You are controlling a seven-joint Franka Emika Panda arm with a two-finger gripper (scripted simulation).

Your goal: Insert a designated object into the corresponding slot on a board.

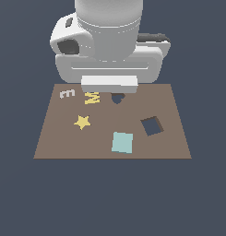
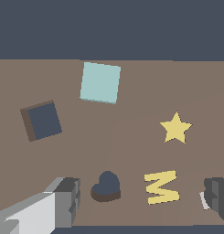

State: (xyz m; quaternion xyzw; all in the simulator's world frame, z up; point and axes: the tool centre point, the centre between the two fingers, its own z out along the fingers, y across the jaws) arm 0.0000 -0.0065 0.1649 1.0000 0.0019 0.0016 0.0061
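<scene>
Gripper (image 2: 141, 201) wide open, nothing held, hanging above the board (image 1: 54, 143) w/ fingers (image 2: 63, 201) either side of the heart hole (image 2: 106, 186) and yellow M (image 2: 162, 186). Teal square block (image 1: 122, 142) flat on board nr front edge, just beside the square slot (image 1: 152, 126) but apart from it, towards the exterior view's left; yellow star (image 1: 82, 122) further left.

Yellow star (image 1: 82, 122) lying flat, near yellow M (image 1: 92, 97); small pale 3-shaped piece (image 1: 67, 93) just beside the M; dark heart-shaped hole (image 1: 117, 97) on the M's other side.
</scene>
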